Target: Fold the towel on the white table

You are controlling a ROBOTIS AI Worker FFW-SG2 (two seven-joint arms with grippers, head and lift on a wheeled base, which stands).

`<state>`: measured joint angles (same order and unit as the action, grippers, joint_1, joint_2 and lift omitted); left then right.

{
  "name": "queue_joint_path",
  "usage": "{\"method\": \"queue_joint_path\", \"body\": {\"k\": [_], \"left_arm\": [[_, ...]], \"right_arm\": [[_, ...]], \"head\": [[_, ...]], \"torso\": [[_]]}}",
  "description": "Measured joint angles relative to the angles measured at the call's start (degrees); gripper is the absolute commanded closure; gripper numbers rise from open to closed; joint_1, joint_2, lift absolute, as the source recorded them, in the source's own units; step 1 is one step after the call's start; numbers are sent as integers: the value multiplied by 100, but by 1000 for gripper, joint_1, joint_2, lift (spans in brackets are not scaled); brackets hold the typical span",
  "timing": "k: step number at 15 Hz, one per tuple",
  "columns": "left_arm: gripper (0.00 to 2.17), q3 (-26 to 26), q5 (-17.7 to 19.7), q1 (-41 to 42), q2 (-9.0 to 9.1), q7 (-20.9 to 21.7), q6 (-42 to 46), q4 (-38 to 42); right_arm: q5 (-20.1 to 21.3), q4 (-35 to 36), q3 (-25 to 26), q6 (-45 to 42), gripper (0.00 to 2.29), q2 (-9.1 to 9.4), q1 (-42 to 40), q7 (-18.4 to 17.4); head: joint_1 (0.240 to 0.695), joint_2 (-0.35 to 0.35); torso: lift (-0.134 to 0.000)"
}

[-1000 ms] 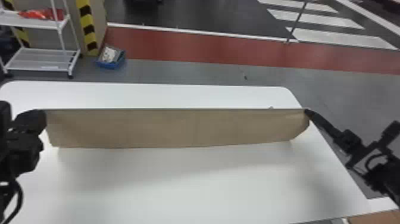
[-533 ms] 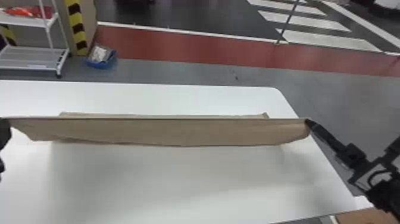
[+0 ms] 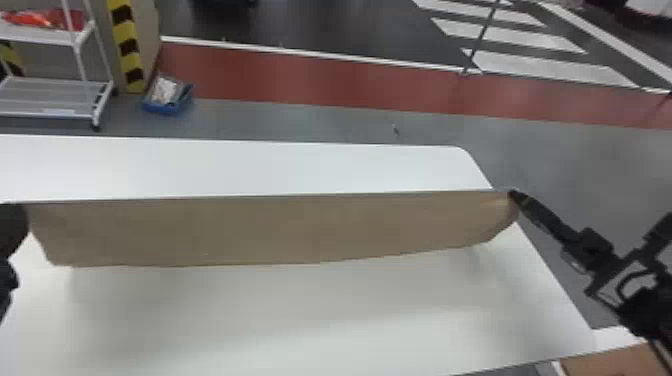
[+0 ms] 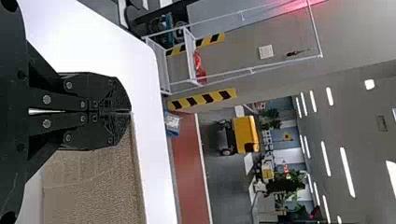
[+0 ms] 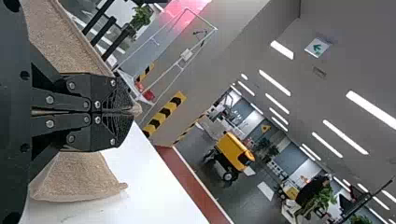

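Towel (image 3: 280, 227), tan, is stretched btwn our two hands over the white worktop (image 3: 300, 310), its top edge pulled near-straight from L to R. The cloth hangs down from that edge on the side facing us; we can't tell if its lower edge touches the worktop.

L hand (image 3: 12, 227) is at the head view's left edge. In the left wrist view, we see L hand (image 4: 128, 111) pressed tight, pinching the towel's corner w/ the cloth hanging from the tips.

R hand (image 3: 512, 194) is at the towel's other end, its arm coming in from the right. In the right wrist view, R hand (image 5: 130, 109) has the other top corner pinched, w/ a small bit of cloth poking past the tips.

Beyond the worktop, we've a blue box (image 3: 167, 107) on the floor, near a white rack (image 3: 55, 117) and a yellow/black striped post (image 3: 127, 47).
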<state>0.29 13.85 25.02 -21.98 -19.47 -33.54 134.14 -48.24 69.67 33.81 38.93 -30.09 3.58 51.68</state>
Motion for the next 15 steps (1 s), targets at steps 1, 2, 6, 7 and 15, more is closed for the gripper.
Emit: {"method": "queue_joint_path", "body": {"k": [1, 2, 6, 7, 15], "left_arm": [[1426, -98, -1, -249, -6, 96, -35, -219], [1426, -202, -3, -490, -11, 142, -71, -454], [1426, -584, -22, -1359, -22, 147, -376, -1226], [1426, -671, -46, -1510, -18, 145, -406, -1366], [1426, -1267, -298, -2432, 35, 144, -406, -2498]], "right_arm": [[72, -49, -113, -3, 1625, 10, 141, -39], [184, -138, -216, -20, 1625, 25, 301, -84], [720, -817, -531, -228, 1625, 56, 1017, -226], [797, -963, -603, -347, 1625, 62, 1130, -263], [1069, -1703, -953, -1340, 1605, 153, 1476, -573]], "head": [[695, -236], [695, -226], [695, -216], [695, -215], [695, -224]], "torso": [[-120], [-120], [-120], [-120], [-120]]}}
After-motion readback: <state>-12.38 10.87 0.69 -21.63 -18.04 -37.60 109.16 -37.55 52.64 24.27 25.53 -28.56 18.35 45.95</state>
